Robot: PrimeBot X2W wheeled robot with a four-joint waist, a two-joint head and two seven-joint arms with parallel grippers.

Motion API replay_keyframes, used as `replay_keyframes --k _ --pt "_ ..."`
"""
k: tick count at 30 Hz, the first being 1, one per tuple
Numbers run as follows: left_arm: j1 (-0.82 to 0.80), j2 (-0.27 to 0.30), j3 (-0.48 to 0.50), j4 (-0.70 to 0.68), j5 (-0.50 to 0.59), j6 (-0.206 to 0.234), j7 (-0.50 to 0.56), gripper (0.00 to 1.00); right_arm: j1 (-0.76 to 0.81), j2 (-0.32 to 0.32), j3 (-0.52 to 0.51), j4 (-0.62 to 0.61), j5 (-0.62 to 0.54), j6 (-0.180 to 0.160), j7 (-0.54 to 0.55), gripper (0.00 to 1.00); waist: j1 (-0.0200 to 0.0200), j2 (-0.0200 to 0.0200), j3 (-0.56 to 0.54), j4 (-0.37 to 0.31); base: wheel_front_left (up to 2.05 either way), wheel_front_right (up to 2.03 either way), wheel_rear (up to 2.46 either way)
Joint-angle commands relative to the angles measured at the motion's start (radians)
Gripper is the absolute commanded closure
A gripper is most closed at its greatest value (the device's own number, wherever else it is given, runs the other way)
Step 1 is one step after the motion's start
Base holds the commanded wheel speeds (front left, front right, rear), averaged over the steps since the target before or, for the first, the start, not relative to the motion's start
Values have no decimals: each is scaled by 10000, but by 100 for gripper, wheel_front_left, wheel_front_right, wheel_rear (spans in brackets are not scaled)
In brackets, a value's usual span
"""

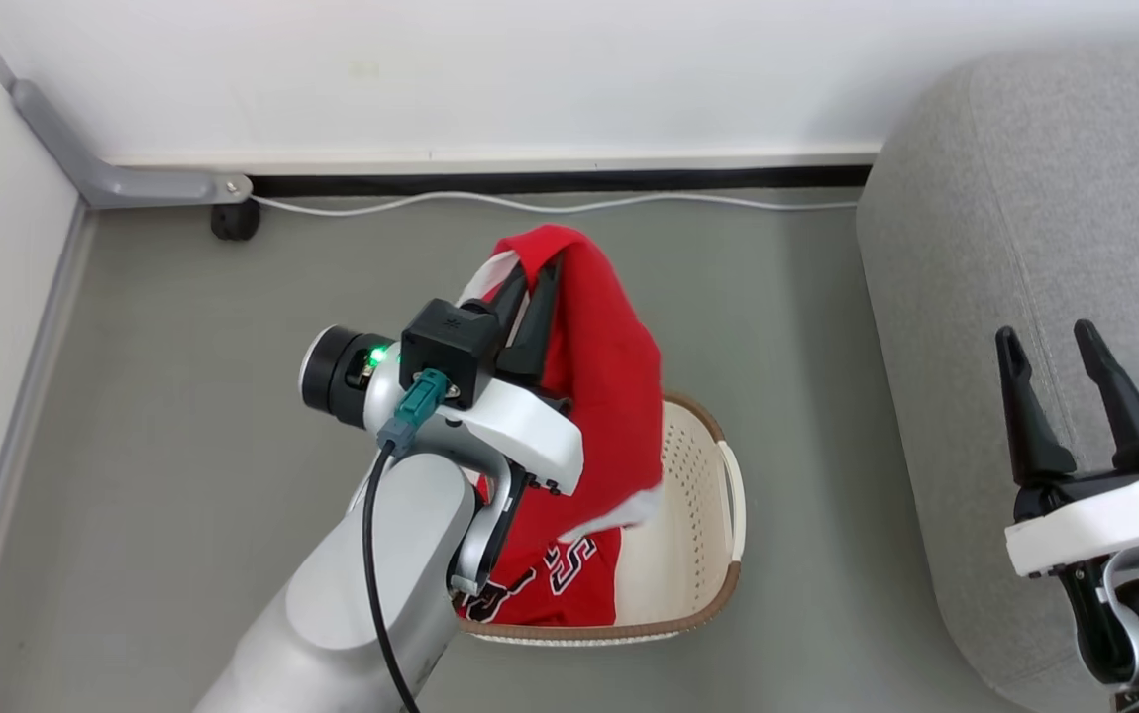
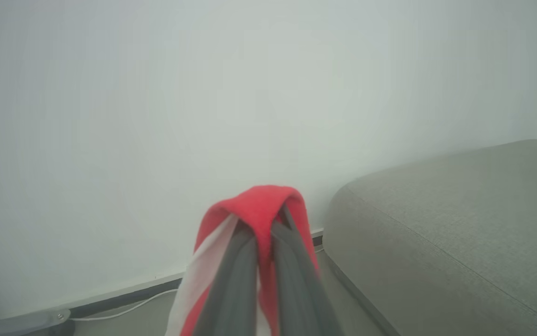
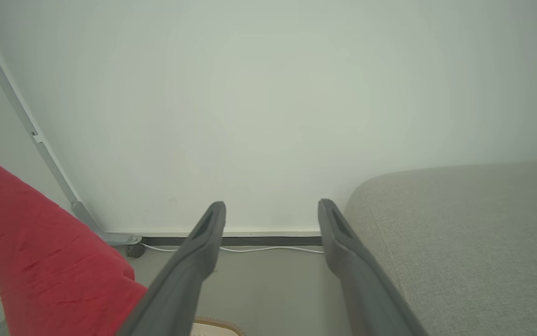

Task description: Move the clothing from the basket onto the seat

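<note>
Pinched shut in the left gripper (image 1: pixel 536 272), a fold of the red shirt (image 1: pixel 609 376) is held high over the basket (image 1: pixel 698 465), presumably so the hanging cloth can be lifted clear of the rim. Inside it, lettered red fabric (image 1: pixel 569 584), possibly a second garment, is seen. By the sofa (image 1: pixel 1025 198), the right gripper (image 1: pixel 1045 337) is held wide open, nothing gripped.

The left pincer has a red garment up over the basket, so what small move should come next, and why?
Probably carry the left pincer a little to the robot's right, toward the sofa, with its grip shut. It pinches the red garment by a fold, the cloth's lower end hangs into the basket, and the sofa stands beside the basket on that side.
</note>
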Motion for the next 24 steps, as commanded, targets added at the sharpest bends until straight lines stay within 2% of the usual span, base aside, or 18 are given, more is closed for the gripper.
replay_keyframes --k 1,8,14,17,24 --pt "-359 93 344 -339 131 -88 -103 100 128 -114 164 -175 -139 71 -61 0 -1 0 -164 125 0 0 0" --pt "-1075 124 208 -569 439 -517 -64 100 435 108 211 48 -306 71 -61 0 -1 0 -443 315 0 0 0" --pt "-1559 123 136 -668 438 -563 73 100 457 146 510 63 -277 71 -61 0 -1 0 -392 346 0 0 0" --pt "-1644 117 54 -696 410 -538 73 100 324 58 1073 -150 -118 71 -61 0 -1 0 -356 319 0 0 0" --pt "-1739 104 -113 -667 258 -420 30 100 -504 -392 3130 -791 376 71 -61 0 -1 0 -275 258 0 0 0"
